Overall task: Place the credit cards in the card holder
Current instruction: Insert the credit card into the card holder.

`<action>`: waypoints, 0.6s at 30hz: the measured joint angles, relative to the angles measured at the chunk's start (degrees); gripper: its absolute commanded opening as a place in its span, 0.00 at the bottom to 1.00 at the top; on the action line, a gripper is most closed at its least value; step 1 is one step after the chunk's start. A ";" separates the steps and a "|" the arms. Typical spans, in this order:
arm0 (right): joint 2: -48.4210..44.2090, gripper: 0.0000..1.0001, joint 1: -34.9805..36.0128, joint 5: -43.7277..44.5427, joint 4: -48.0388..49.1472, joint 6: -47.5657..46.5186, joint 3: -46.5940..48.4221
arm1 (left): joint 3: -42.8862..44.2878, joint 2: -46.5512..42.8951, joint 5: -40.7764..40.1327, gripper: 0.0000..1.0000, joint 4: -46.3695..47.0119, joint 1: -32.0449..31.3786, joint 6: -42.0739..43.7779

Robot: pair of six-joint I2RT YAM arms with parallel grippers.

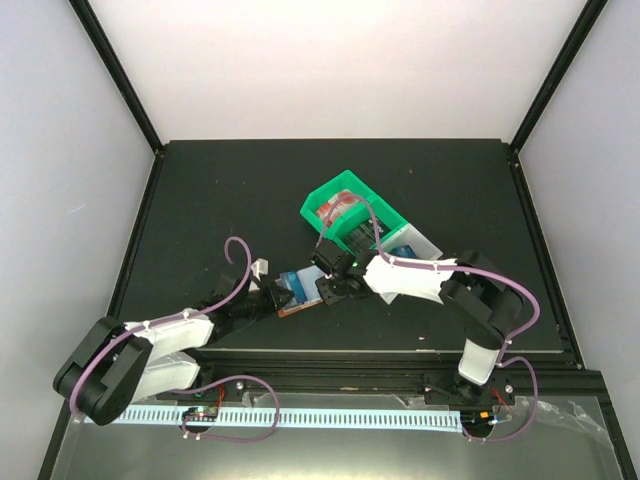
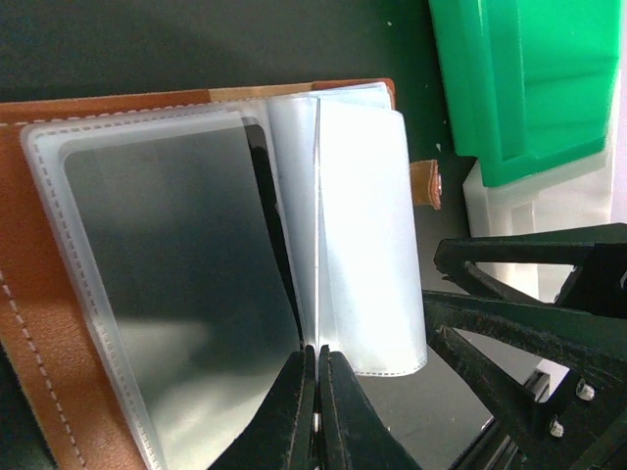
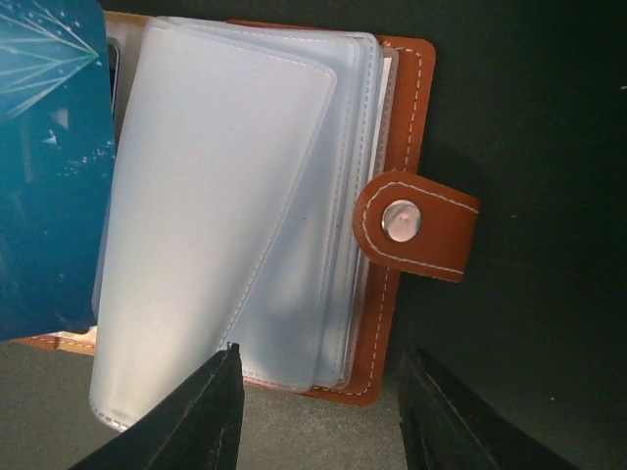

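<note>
The brown leather card holder point(image 1: 302, 300) lies open on the black table between the two arms. My left gripper point(image 2: 317, 354) is shut on a blue credit card, holding that card on edge. A dark card shows inside the sleeve point(image 2: 176, 255) to the left. My right gripper point(image 3: 318, 392) is open, just off the near edge of the card holder point(image 3: 404, 98), its fingers apart with nothing between them. The strap with the snap button point(image 3: 416, 225) sticks out to the right. The blue credit card point(image 3: 49, 166) covers the holder's left part in the right wrist view.
A green plastic bin point(image 1: 352, 215) stands just behind the card holder, with a white bin point(image 1: 418, 243) to its right. In the left wrist view the green bin point(image 2: 529, 78) fills the upper right and the right arm's black fingers point(image 2: 529, 294) are close on the right.
</note>
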 measured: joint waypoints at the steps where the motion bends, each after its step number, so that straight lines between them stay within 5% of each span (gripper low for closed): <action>1: 0.00 0.46 0.00 -0.17 0.13 0.11 0.00 | 0.00 0.15 0.09 0.02 0.09 0.00 -0.24; 11: -0.87 0.45 -0.07 9.01 -1.51 3.56 -0.07 | -1.33 0.31 0.09 0.02 0.94 0.26 -3.04; 18: -1.05 0.46 -0.44 3.04 0.94 3.48 -0.07 | -1.60 0.33 0.44 0.01 2.51 0.26 -4.04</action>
